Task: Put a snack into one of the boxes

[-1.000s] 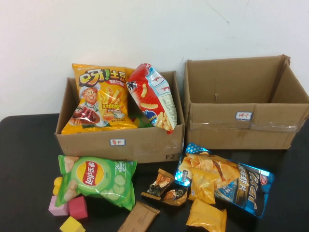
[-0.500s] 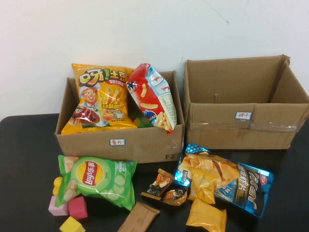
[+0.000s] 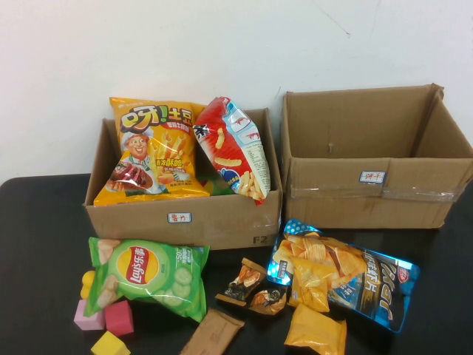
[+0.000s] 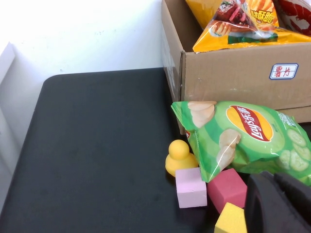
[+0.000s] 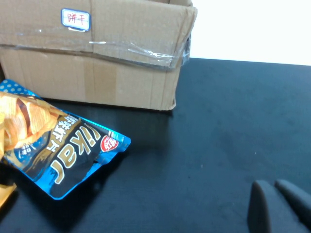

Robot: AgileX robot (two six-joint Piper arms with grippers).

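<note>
Neither gripper shows in the high view. The left box [image 3: 185, 216] holds a yellow fries bag [image 3: 151, 148] and a red snack bag [image 3: 233, 148]. The right box [image 3: 377, 188] looks empty. On the table in front lie a green chips bag [image 3: 148, 275], a blue chips bag [image 3: 347, 277], two small dark packets [image 3: 244, 281], a brown flat packet [image 3: 213, 333] and two orange packets [image 3: 316, 329]. My left gripper [image 4: 273, 178] is shut and empty, just near of the green chips bag [image 4: 248, 133]. My right gripper [image 5: 272, 185] is shut and empty over bare table, to the right of the blue chips bag [image 5: 53, 145].
Pink [image 3: 89, 316], red [image 3: 120, 316] and yellow [image 3: 111, 345] foam blocks and a yellow duck [image 3: 89, 282] sit at the front left beside the green bag. A white wall stands behind the boxes. The black table [image 5: 233, 116] is bare right of the right box.
</note>
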